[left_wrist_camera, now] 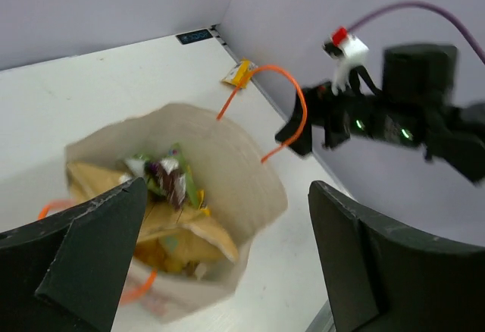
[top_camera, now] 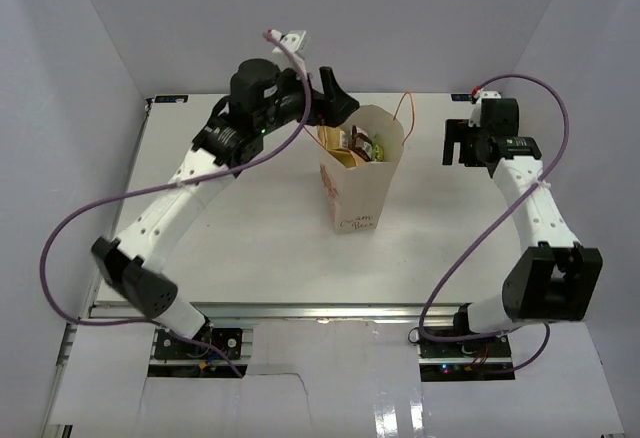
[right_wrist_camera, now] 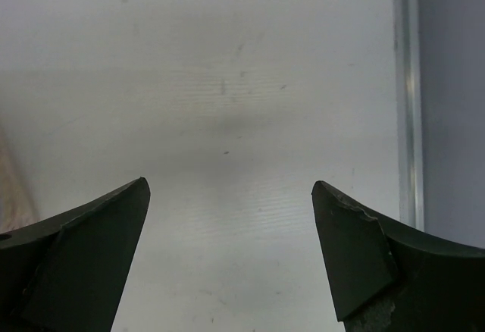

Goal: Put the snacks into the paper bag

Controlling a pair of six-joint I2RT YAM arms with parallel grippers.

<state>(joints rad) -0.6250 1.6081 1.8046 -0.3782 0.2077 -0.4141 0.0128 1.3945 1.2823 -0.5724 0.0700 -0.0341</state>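
The cream paper bag (top_camera: 358, 183) stands upright mid-table with orange cord handles (left_wrist_camera: 294, 112). Several snacks lie inside it: a green and a dark packet (left_wrist_camera: 170, 176) on top of a large yellow chip bag (left_wrist_camera: 186, 235); they also show in the top view (top_camera: 362, 143). A small yellow packet (left_wrist_camera: 239, 73) lies on the table by the far wall corner. My left gripper (top_camera: 335, 98) (left_wrist_camera: 227, 188) is open and empty just above the bag's mouth. My right gripper (top_camera: 458, 143) (right_wrist_camera: 231, 184) is open and empty over bare table to the right of the bag.
White walls close off the table at the back and both sides. A metal rail (right_wrist_camera: 405, 97) runs along the right table edge. My right arm (left_wrist_camera: 394, 116) shows in the left wrist view beyond the bag.
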